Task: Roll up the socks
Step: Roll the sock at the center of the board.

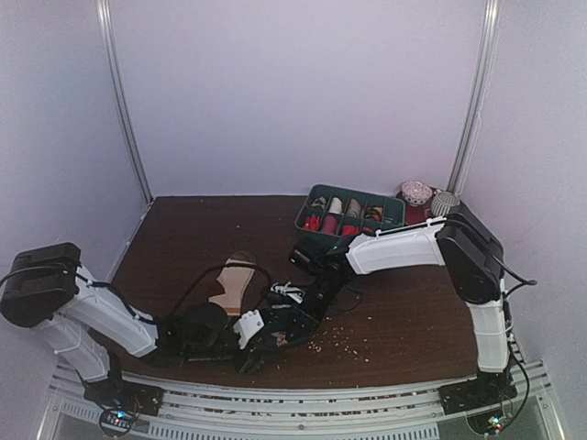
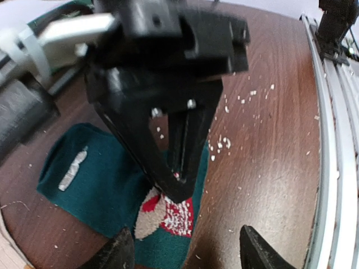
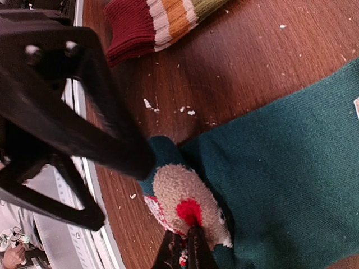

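Here's the right gripper (image 3: pixel 186 249), fingers pressed together and pinching the end of the dark teal fabric sock (image 3: pixel 280 168), right at the fuzzy beige-and-red patch (image 3: pixel 185 204) where the knit sits bunched on the dark brown wooden table (image 2: pixel 269 140). The left gripper (image 2: pixel 185 252) hovers just beside it, fingers well apart, holding nothing, straddling that same end. The rest of the teal sock lies flat on the table. The striped fabric sock (image 3: pixel 162 22) with its maroon cuff lies near but apart, untouched. So the roll looks barely begun, and I'd call this the first tuck. To do it well, the pinched end wants folding over onto the flat body, low and tight, not lifted high, or the soft knit will sag open. The open claw should come down on the fold to pin it before the pinching one lets go and regrips. The two claws are very close, so a clash is the risk. Pale crumbs (image 2: pixel 221 143) alongside may get rolled in.
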You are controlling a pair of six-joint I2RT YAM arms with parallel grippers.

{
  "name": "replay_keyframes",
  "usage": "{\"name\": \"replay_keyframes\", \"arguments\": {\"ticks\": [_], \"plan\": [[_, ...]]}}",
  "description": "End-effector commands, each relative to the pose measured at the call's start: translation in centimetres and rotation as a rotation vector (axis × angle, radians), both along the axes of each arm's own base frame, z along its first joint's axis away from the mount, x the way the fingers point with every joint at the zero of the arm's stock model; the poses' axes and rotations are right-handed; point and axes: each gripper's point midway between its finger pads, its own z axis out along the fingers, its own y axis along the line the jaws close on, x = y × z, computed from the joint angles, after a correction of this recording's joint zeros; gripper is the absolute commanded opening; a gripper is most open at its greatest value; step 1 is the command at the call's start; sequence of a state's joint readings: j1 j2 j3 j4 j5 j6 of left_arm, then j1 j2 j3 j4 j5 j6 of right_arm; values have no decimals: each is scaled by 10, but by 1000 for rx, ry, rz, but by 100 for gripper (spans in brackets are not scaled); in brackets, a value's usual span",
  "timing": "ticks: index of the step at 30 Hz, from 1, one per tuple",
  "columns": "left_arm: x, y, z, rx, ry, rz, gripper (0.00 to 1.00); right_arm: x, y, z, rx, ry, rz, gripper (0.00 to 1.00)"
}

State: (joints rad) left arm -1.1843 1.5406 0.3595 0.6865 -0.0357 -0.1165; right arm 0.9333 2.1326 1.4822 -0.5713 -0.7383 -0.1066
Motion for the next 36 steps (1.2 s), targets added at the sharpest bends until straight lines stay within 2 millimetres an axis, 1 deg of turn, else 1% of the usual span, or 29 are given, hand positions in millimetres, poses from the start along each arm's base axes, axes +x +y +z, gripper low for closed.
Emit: {"name": "replay_keyframes", "arguments": {"ticks": [1, 7, 9, 13, 15, 19, 20, 21, 25, 27, 28, 29, 30, 31, 32, 34, 36], "plan": [[3, -14, 1, -19, -33, -26, 63, -29, -55, -60, -282, 106, 6, 3], [8, -17, -9, -12, -37, -4, 61, -32, -58, -60, -280, 111, 3, 3], [9, -18, -13, -7, -35, -3, 57, -32, -59, -61, -281, 114, 1, 3], [10, -22, -19, 1, -29, -2, 45, -34, -61, -63, -286, 122, 2, 3], [11, -22, -19, -5, -28, 3, 35, -35, -61, -64, -290, 124, 1, 3], [11, -22, -23, 8, -16, 6, 18, -35, -62, -66, -292, 127, 0, 3], [10, -21, -27, 20, -6, 6, 10, -35, -61, -65, -292, 127, 0, 3], [10, -22, -29, 29, 4, 6, 0, -35, -61, -65, -291, 126, -2, 3], [5, -21, -39, 53, 59, -1, 0, -34, -60, -63, -283, 122, -2, 3], [4, -20, -47, 81, 100, 15, 0, -31, -56, -59, -267, 110, -6, 4], [5, -18, -53, 96, 130, 34, 0, -29, -53, -55, -252, 98, -8, 6], [6, -14, -58, 100, 172, 55, 0, -26, -50, -51, -233, 81, -10, 9], [7, -10, -63, 92, 222, 74, 0, -21, -45, -43, -204, 53, -12, 14], [9, -4, -67, 82, 274, 105, 0, -16, -39, -35, -169, 18, -14, 15], [9, 3, -73, 73, 330, 131, 0, -8, -32, -23, -123, -33, -23, 16], [3, 17, -88, 74, 456, 173, 0, 12, -18, 3, 12, -177, -50, 24], [-3, 31, -103, 95, 540, 211, 0, 24, -10, 34, 163, -329, -58, 29]]}}
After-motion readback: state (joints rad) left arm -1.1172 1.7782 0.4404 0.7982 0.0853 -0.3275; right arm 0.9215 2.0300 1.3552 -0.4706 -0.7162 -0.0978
